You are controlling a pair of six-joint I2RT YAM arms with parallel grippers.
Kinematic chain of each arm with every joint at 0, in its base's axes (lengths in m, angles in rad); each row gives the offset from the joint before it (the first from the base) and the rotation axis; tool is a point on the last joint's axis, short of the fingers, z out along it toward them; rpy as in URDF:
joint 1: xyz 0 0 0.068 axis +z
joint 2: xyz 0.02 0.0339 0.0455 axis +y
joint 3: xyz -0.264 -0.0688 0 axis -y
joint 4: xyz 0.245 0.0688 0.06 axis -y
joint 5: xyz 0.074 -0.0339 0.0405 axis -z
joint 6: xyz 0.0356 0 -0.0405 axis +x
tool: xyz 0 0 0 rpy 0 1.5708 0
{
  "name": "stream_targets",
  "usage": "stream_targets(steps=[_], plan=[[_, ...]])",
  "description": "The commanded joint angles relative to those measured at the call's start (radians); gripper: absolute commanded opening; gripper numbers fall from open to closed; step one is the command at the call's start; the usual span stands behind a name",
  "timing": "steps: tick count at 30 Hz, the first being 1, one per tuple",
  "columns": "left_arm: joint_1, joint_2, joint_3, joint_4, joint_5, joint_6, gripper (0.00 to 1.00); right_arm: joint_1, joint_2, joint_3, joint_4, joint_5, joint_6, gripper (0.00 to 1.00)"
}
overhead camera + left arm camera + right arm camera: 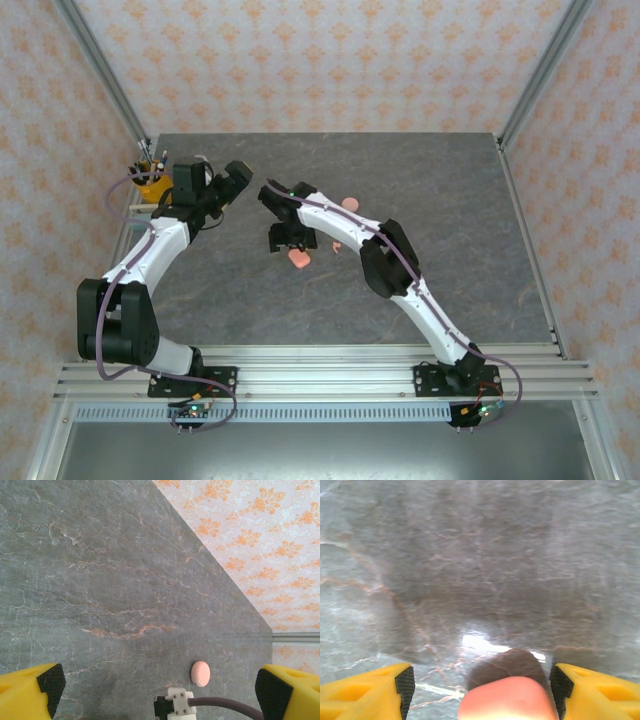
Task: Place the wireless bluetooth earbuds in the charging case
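Note:
A pink charging case [299, 258] lies on the grey marble table [450, 200], just in front of my right gripper [288, 240], which points down over it. In the right wrist view the case [507, 700] shows as a blurred pink dome low between the yellow fingers [395, 690]. It sits close to the right pad, with a gap on the left. That gripper [482, 676] is open. My left gripper [238, 182] hangs open and empty above the table's back left. A second, closed pink case [200, 673] lies ahead of the left gripper [159, 680]. The earbuds are too small to make out.
A yellow pen cup [152, 180] stands at the table's left edge beside the left arm. The closed case [350, 204] lies behind the right arm, and a small pink bit [340, 244] lies in front of that arm. Patterned walls and metal posts enclose the table.

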Motion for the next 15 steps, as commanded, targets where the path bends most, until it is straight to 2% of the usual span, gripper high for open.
stream_targets(steps=[1,9,12,15], plan=[[0.009,-0.030,-0.013,0.023,0.012,-0.006,1.00,0.033,0.049,0.021,0.033,-0.067,-0.031,0.73],[0.009,-0.045,-0.018,0.023,0.010,-0.009,1.00,0.063,0.024,0.011,0.012,-0.080,-0.059,0.68],[0.009,-0.052,-0.025,0.026,0.010,-0.012,1.00,0.066,-0.008,0.011,0.003,-0.025,-0.041,0.74],[0.009,-0.058,-0.031,0.028,0.009,-0.015,1.00,0.066,-0.058,0.012,-0.016,0.094,0.015,0.81]])
